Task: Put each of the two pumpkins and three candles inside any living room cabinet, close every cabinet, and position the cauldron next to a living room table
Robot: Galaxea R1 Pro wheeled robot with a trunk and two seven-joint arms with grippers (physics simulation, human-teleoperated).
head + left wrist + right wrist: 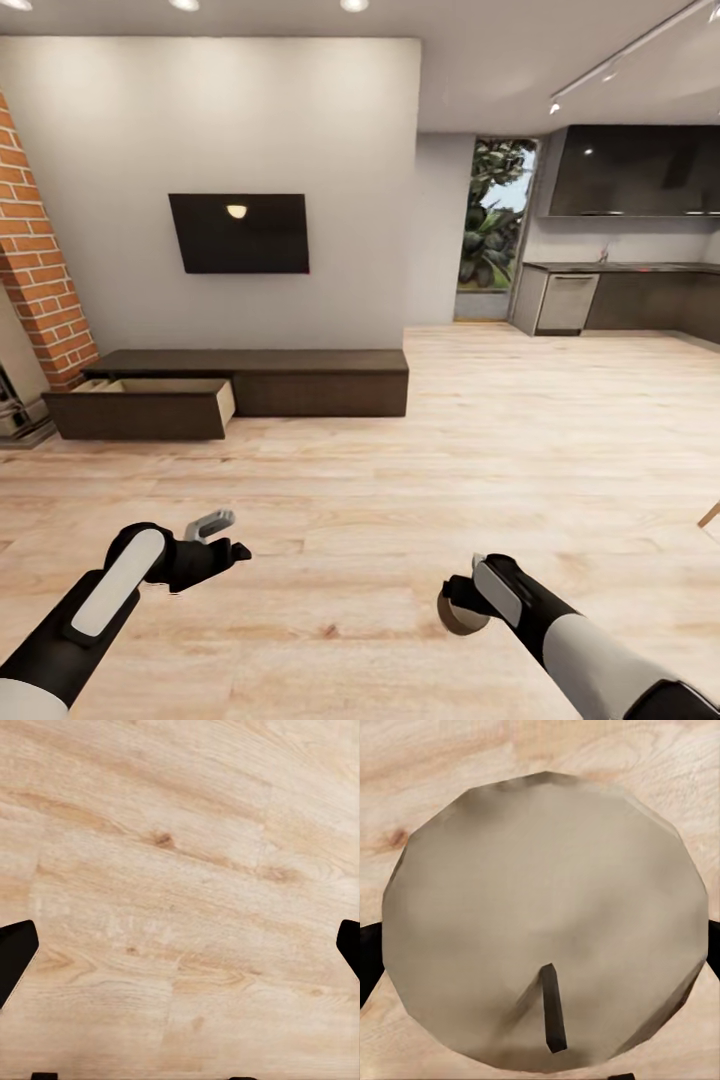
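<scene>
The right gripper [462,600] holds a candle [544,919], wick up, and the cabinet [240,385] with its open drawer [150,400] lies at eleven o'clock; the left gripper [222,535] is wide and empty.

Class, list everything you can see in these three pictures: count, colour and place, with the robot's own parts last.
Long low dark-brown wooden cabinet: one, against the white wall, left drawer pulled open.
Flat black wall screen: one, above the cabinet.
Red brick column: one, far left.
Dark kitchen units: one run, far right.
Light wooden plank floor: everywhere below.
Round beige candle with dark wick: one, in the right gripper.
Left gripper: black and grey, jaws apart, nothing between.
Right gripper: black and grey, jaws around the candle.
</scene>
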